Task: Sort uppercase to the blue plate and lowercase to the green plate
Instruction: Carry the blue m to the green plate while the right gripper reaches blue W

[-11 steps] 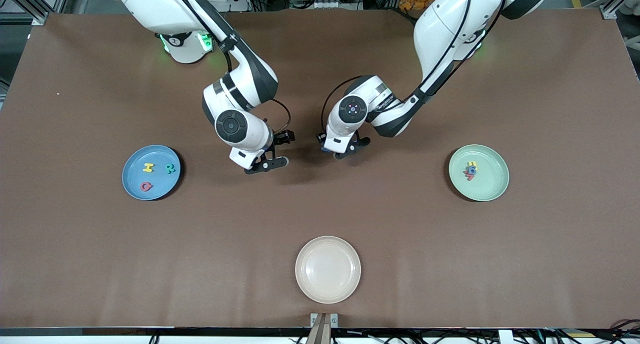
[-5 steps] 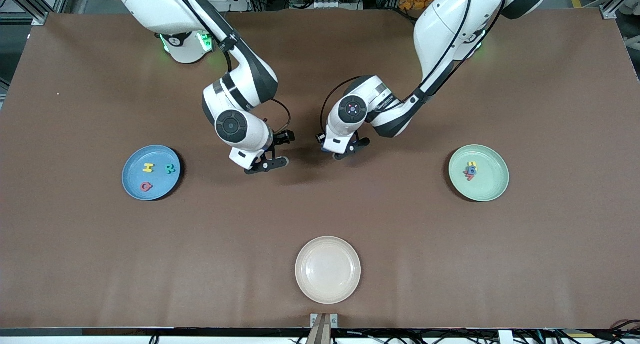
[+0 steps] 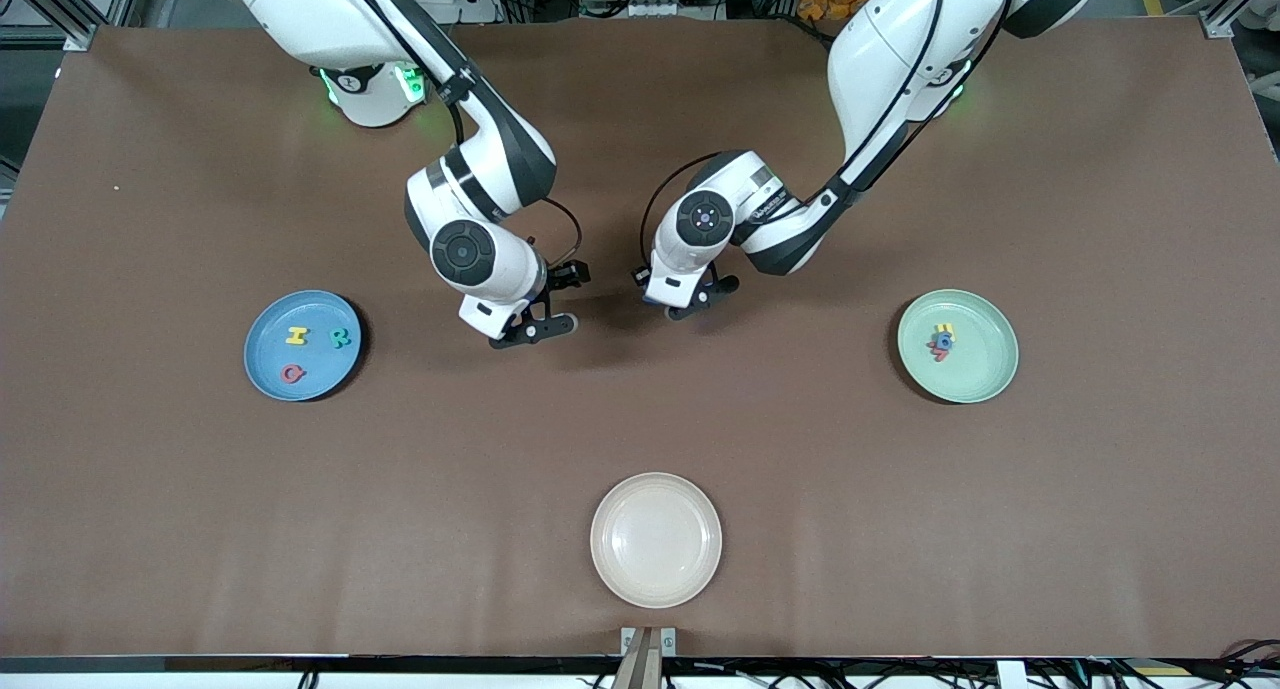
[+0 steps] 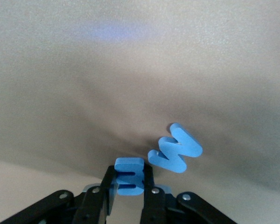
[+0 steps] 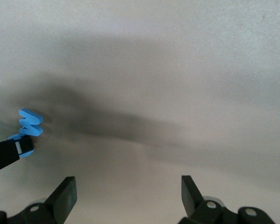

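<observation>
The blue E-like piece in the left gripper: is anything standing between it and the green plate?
Nothing visible does. The left gripper is shut on the blue E-like piece, and only bare table lies toward the green plate.

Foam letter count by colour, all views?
Yellow: 2 (H, hook piece)
Red: 2 (Q, m)
Green: 1 (R)
Blue: 3 (g, W, E-like piece)
Total: 8

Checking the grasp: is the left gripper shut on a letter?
Shut: left gripper fingers clamp the blue E-like letter; the W lies free beside it.
</observation>
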{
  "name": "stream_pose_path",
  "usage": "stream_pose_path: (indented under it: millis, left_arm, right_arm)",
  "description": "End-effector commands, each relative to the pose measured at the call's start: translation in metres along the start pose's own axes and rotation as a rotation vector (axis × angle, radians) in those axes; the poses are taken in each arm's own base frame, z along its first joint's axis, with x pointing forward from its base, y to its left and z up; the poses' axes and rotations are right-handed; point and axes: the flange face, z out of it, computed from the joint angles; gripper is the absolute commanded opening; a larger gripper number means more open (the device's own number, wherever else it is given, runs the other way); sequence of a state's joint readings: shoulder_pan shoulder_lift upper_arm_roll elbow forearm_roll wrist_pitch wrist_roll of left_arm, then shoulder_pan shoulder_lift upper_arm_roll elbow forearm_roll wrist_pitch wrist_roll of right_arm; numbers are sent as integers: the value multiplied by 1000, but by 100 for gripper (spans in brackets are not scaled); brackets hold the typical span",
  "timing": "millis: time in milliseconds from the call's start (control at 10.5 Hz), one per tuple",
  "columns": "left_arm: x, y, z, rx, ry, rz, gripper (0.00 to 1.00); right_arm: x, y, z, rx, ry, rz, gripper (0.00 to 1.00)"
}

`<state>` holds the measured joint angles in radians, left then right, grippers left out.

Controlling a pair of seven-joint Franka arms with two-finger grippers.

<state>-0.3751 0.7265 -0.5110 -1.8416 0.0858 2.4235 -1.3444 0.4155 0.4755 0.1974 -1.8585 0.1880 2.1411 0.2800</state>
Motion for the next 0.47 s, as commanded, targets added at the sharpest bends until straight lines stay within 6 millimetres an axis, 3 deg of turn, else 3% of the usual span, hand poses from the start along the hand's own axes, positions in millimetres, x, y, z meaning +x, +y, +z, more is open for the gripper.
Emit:
stream_pose_path:
  millis: [0, 380]
  left_arm:
    - [7, 1, -2, -3, 21, -11, 0]
    - [3, -17, -72, 123, 67, 34, 0]
  right_arm:
    - [-3, -1, 0, -6, 7, 7, 99]
    - [-7, -18, 4, -5, 28, 43, 99]
